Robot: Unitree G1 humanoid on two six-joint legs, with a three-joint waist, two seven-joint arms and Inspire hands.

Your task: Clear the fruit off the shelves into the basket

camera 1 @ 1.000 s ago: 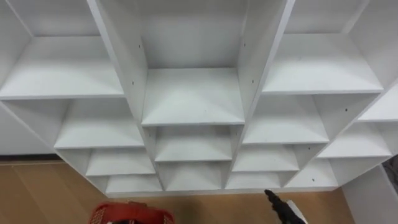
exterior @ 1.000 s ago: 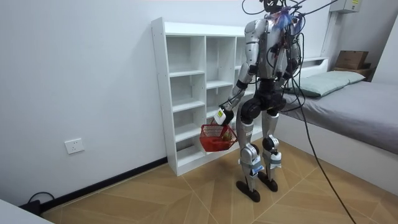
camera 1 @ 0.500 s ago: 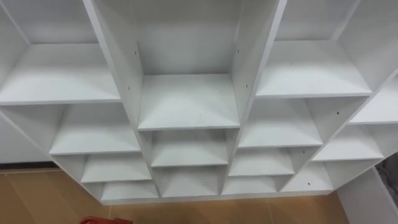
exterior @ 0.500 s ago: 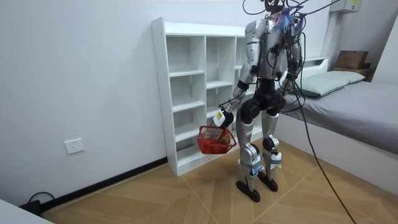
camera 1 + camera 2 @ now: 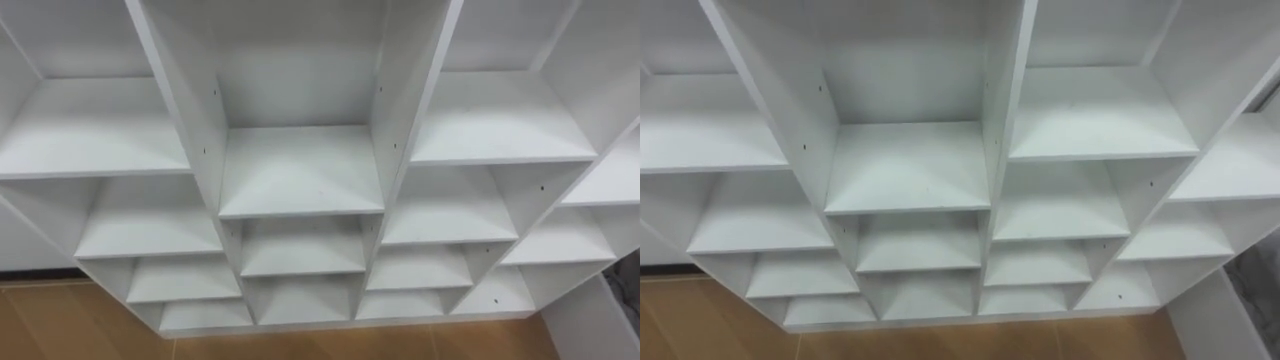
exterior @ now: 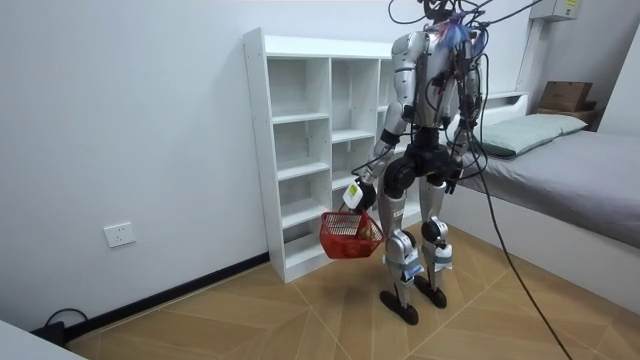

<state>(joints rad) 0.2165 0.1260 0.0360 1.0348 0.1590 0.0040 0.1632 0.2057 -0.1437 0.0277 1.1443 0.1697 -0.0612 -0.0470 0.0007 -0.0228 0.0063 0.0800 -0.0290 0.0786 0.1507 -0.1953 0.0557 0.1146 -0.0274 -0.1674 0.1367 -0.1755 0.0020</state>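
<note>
The robot stands just in front of the closet [image 6: 300, 150], facing it, and the step in hand looks like the search. The 2 eye views look down on shelves [image 5: 300, 170] that are all bare white board, so no fruit offers itself to reach for. The left hand [image 6: 353, 193] is clamped on the handle of the basket [image 6: 350, 236], which hangs low by the left knee, near the closet's lower shelves. Whether fruit lies in it is too small to tell. The right hand [image 6: 453, 177] hangs by the hip on the room view's right, and I cannot tell whether it is open or closed. The next move, I judge, calls for a turn of the head or a sidestep to check compartments beyond the eye views' edges, keeping the basket level. If none holds fruit, the collecting is likely done. The eye views give the shelf tops close up. The room view gives the stance, the basket and the bed [image 6: 560, 170] behind the robot.
</note>
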